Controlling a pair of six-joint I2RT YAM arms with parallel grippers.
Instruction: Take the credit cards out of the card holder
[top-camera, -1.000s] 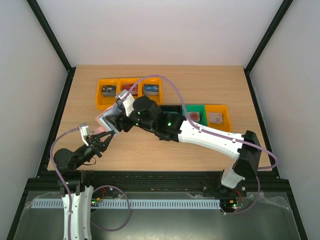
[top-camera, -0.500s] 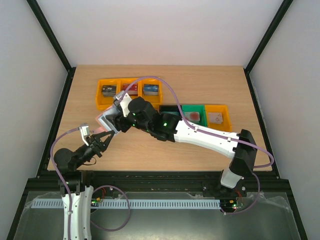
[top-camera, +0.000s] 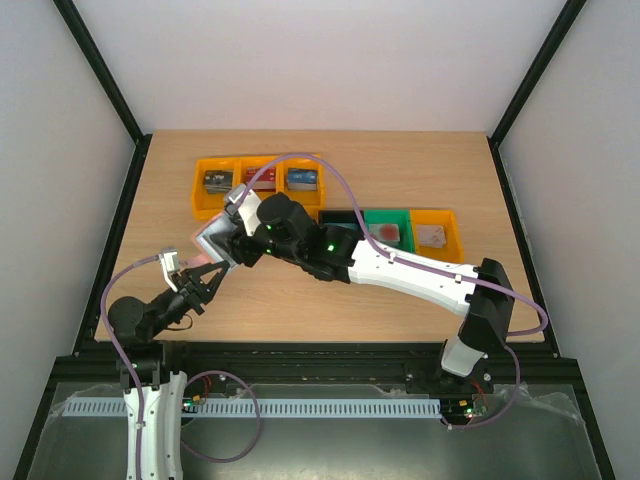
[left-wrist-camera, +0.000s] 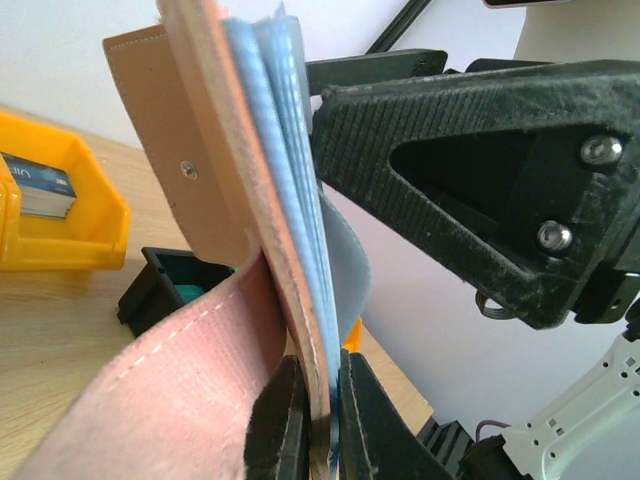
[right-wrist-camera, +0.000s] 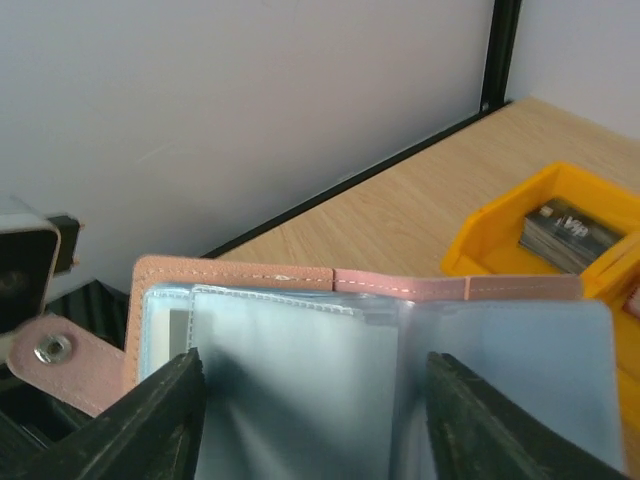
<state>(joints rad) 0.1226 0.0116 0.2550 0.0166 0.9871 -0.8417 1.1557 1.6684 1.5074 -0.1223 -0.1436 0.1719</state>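
We've got L gripper (left-wrist-camera: 310, 425) pinching the card holder (left-wrist-camera: 250, 200) open, R gripper (right-wrist-camera: 315, 365) spread over its sleeves w/ nothing gripped, so seemingly no credit cards out yet.

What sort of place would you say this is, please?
Most likely a robot test cell in a lab: a wooden table boxed in by plain white panels on a black frame, with small plastic bins.
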